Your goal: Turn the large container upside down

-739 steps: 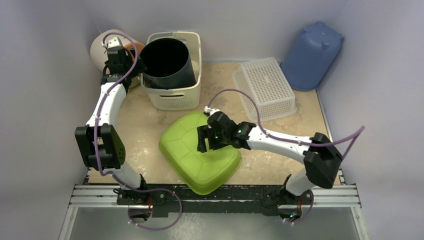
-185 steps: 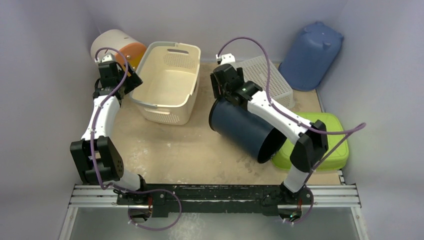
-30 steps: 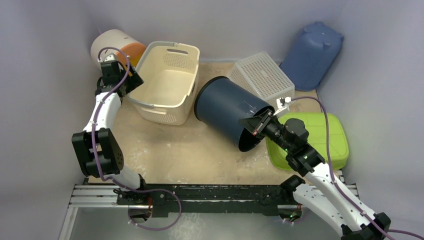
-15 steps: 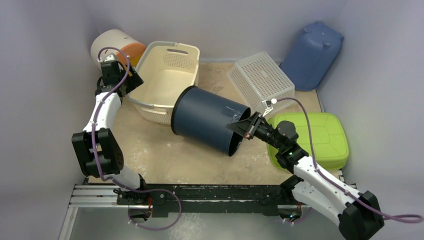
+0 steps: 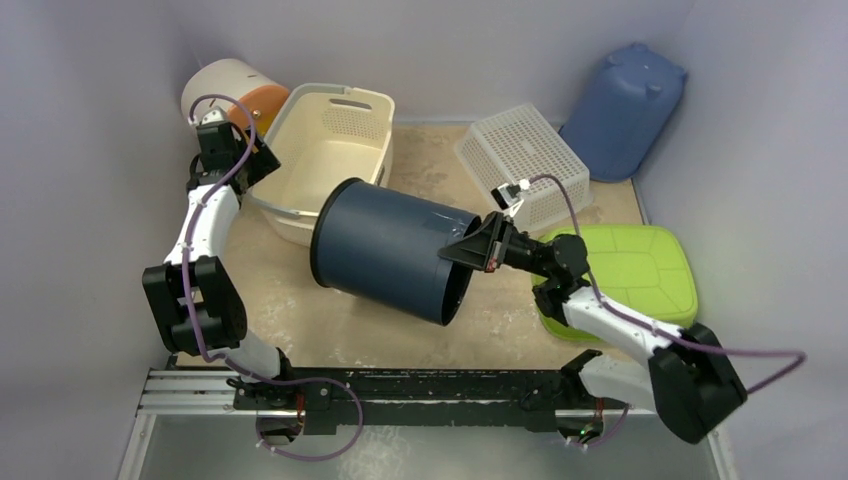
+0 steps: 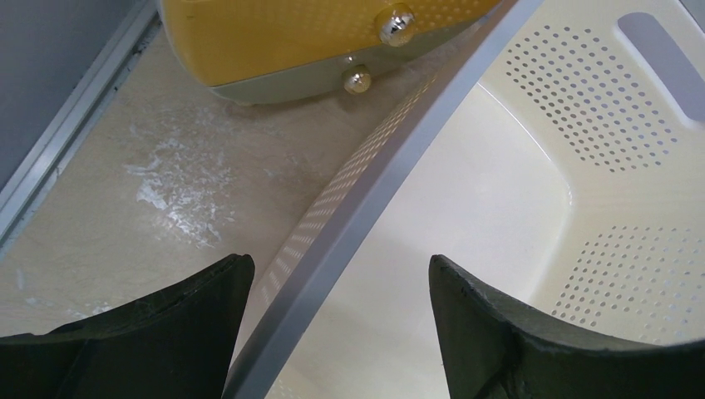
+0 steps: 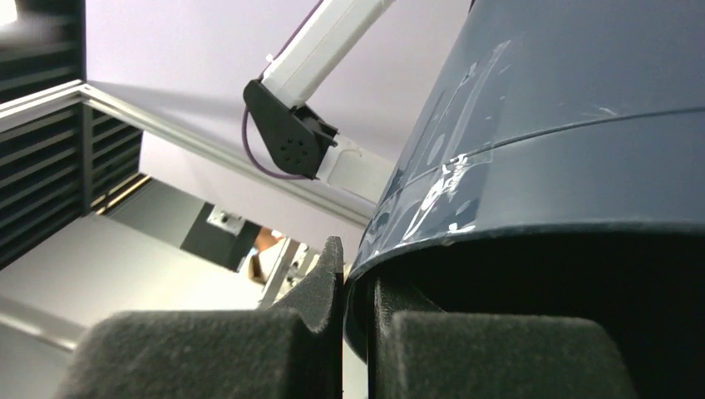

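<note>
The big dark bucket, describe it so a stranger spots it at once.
At the middle of the table, beside the cream basket, the dark blue bucket is tipped on its side, its rim pinched by the right gripper. It alone is dark and cylindrical.

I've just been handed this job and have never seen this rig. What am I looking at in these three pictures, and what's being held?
Two robot arms are bolted at the near edge of a table. The wide picture looks down from above; the other two come from a camera on each wrist. The right gripper pinches the rim of the dark blue bin, which lies on its side, not yet upside down. The left gripper is open, astride the cream basket rim. Nearby: a green tray, white mesh basket and blue tub.
</note>
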### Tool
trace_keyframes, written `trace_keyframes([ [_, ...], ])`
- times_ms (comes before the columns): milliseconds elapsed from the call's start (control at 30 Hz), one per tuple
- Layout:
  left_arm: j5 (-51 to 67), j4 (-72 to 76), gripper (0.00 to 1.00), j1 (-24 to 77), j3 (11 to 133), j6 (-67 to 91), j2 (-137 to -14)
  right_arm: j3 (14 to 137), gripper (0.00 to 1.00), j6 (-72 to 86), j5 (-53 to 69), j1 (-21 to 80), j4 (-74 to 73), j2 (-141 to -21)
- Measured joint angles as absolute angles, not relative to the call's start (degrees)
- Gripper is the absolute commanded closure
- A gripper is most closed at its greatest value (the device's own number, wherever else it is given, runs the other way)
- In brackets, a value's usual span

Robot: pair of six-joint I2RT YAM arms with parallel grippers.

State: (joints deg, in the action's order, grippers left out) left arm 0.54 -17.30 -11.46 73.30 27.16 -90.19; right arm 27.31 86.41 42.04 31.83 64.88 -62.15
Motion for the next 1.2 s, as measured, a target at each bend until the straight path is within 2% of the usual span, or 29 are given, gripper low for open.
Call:
trace_keyframes([
  [100,-0.3,-17.2,0.23,-11.7,73.3,26.7,-90.1,27.3,1.00,91.6,44.1,32.9,74.9,-70.7],
  [367,-2.9,-16.0,0.23,-12.4,73.3,25.0,-88.6,21.6,1.00,100.7,46.1,35.0,84.0,-84.8],
  [567,-2.3,-17.7,0.23,-12.1,73.3,24.9,-87.9,16.4,1.00,102.5,46.4,33.6,89.0,-84.2],
  [800,-1.5,-19.0,0.23,-11.6,73.3,25.0,-87.9,6.9,1.00,103.9,49.9,23.1,92.2,-75.2],
  [867,-1.4,-19.0,0.23,-11.6,73.3,25.0,-87.9,7.2,1.00,100.6,52.5,20.3,87.5,-71.6],
  [1000,-1.3,-19.0,0.24,-11.6,73.3,25.0,-87.9,12.6,1.00,87.5,59.0,15.6,67.2,-64.7],
  [1133,-1.0,-19.0,0.40,-11.6,73.3,25.1,-87.9,15.6,1.00,76.1,64.1,9.7,49.8,-60.1],
  [1200,-0.5,-19.1,0.43,-11.5,73.3,25.6,-87.9,16.2,1.00,72.0,65.2,7.1,43.1,-58.2],
])
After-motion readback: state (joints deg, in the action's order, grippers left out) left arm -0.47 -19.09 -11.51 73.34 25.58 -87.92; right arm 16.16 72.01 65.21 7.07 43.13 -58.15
